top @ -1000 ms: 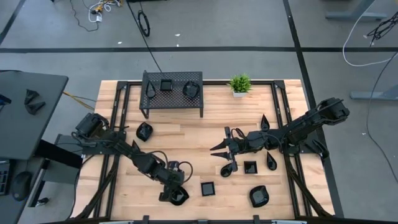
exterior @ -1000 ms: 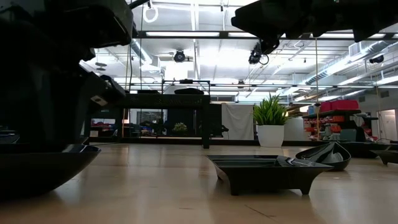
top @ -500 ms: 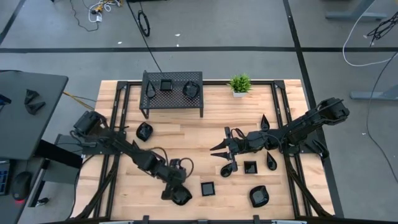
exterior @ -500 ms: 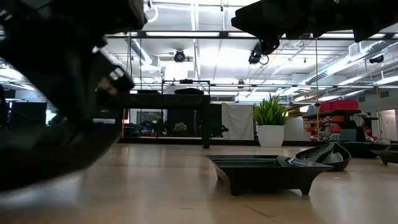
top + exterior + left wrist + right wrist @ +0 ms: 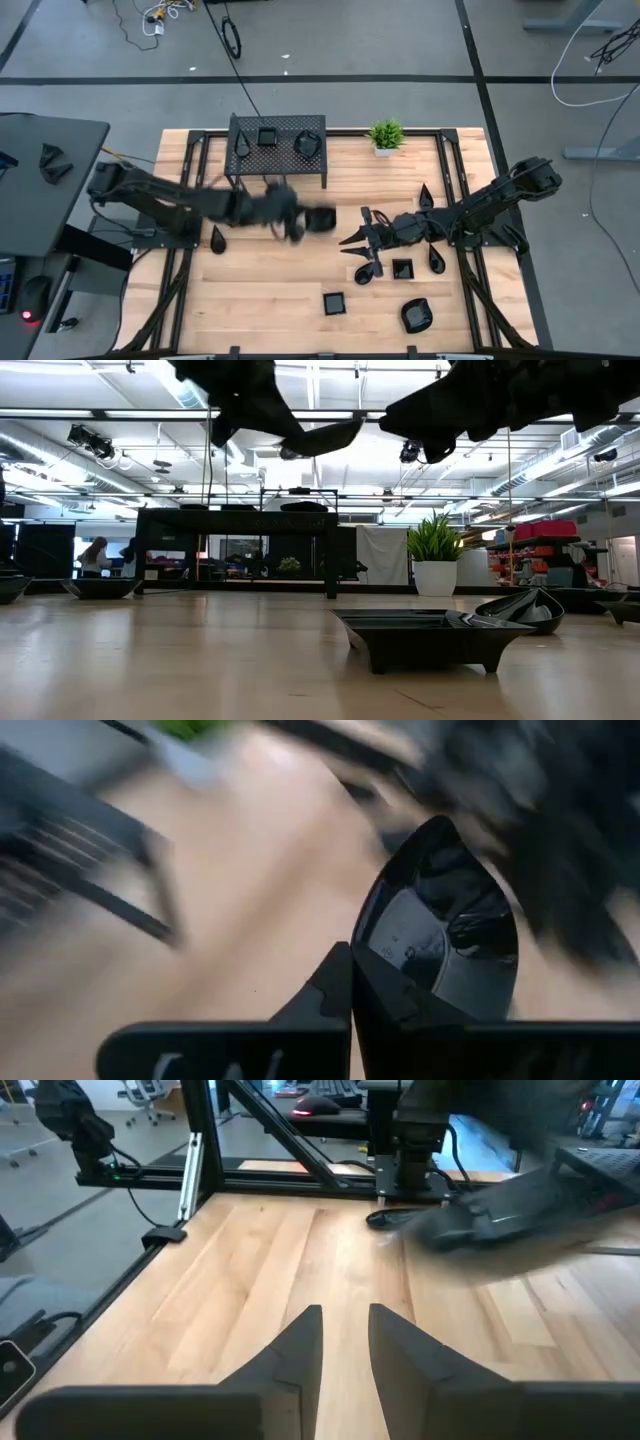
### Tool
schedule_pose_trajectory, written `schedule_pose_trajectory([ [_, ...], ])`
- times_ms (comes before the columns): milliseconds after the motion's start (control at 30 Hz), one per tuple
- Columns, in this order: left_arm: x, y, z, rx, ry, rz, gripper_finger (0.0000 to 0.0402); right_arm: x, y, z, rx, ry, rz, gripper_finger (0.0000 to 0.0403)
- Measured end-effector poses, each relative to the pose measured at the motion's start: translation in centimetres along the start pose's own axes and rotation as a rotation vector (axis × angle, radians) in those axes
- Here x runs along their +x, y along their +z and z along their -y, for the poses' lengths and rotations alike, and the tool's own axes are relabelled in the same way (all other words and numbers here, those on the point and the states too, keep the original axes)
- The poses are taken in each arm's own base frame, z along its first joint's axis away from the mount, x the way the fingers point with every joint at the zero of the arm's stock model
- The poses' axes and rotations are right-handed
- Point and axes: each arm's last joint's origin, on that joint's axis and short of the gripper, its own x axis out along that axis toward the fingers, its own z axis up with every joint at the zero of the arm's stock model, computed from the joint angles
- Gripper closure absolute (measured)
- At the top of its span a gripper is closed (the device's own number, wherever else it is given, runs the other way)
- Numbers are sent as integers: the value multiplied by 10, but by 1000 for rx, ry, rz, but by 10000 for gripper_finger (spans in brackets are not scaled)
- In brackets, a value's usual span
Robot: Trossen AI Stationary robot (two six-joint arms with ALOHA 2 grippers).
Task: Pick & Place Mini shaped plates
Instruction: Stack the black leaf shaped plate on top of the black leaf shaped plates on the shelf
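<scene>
High view: the left tool (image 5: 298, 222) hangs above the middle of the table (image 5: 270, 290), just in front of the perforated rack (image 5: 278, 147), clenched on a glossy black teardrop plate (image 5: 319, 219) that juts from its tip toward the right arm. In the left wrist view that plate (image 5: 440, 935) stands on edge, pinched between the fingers (image 5: 335, 990). The right tool (image 5: 356, 239) hangs in the air at mid-table with a narrow gap between its fingers, gripping nothing; a leaf plate (image 5: 365, 271) and a square plate (image 5: 402, 268) lie just beside it.
</scene>
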Motion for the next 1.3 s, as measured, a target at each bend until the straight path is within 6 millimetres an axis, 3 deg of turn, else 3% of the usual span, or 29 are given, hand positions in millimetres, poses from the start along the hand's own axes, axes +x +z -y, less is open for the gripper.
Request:
schedule_pose_trajectory([
  [267, 18, 76, -95, -147, 308, 201, 401, 0, 2, -1, -27, 3, 18, 317],
  [400, 22, 85, -136, -251, 399, 200, 401, 0, 2, -1, -43, 3, 23, 317],
  [500, 27, 83, -156, -380, 388, 151, 401, 0, 2, -1, -43, 3, 26, 317],
  [667, 38, 79, -163, -487, 380, 137, 400, 0, 3, -1, -52, 3, 29, 317],
  [900, 53, 70, -167, -510, 428, 115, 400, 0, 3, -1, -49, 3, 32, 317],
  [1300, 59, 66, -168, -534, 435, 103, 396, 0, 3, -1, -42, 3, 33, 317],
])
